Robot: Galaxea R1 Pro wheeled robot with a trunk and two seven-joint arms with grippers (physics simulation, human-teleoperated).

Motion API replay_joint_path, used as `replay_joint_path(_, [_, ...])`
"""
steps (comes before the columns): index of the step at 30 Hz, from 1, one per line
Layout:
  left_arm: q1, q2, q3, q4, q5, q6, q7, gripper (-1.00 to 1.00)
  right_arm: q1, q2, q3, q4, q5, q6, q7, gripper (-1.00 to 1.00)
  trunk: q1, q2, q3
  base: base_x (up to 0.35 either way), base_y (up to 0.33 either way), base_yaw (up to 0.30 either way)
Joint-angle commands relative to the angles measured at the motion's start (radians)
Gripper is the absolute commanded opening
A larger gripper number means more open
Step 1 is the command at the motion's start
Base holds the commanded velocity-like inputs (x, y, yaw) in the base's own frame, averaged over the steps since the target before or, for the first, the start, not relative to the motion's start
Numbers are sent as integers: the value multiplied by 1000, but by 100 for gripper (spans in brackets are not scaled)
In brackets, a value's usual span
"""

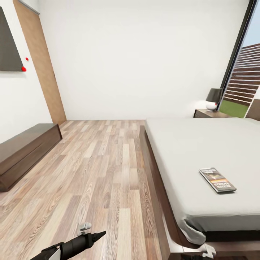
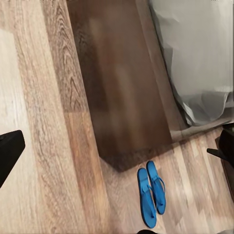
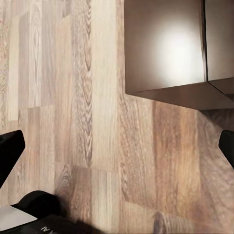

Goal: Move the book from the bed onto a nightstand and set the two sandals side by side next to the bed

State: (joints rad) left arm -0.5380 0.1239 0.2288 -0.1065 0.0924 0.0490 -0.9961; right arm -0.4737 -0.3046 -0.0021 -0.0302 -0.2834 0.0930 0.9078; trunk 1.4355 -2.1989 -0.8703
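- Wood-plank floor [image 1: 97, 173] in mixed light and mid-brown boards, running back to the far wall.
- Plain white far wall [image 1: 144, 57], evenly lit, bare.
- Light wooden door [image 1: 43, 65] at the left corner, seen at an angle.
- Dark grey panel [image 1: 8, 47] on the left wall, two red dots [image 1: 24, 68] at its edge.
- Low dark brown cabinet [image 1: 25, 151] along the left wall.
- Tall dark-framed window [image 1: 238, 61] at the right; brown slatted fence [image 1: 245, 81] and green grass outside.
- Glossy sheen on dark wood [image 3: 170, 48] in the right wrist view, above the same plank floor.
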Motion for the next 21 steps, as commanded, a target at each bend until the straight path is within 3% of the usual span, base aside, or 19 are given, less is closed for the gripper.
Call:
replay_joint_path(1, [0, 0, -5, 1, 9, 5, -3, 100, 0, 0, 1, 0, -7, 10, 3, 100, -4, 7, 2, 0, 0, 0])
replay_joint_path(13, [0, 0, -5, 1, 9, 5, 11, 100, 0, 1, 2, 0, -7, 10, 2, 100, -50, 91, 40, 0, 0, 0])
replay_joint_path(21, [0, -32, -5, 1, 8, 5, 115, 100, 0, 4, 3, 3, -7, 10, 0, 100, -81, 147, 65, 0, 0, 0])
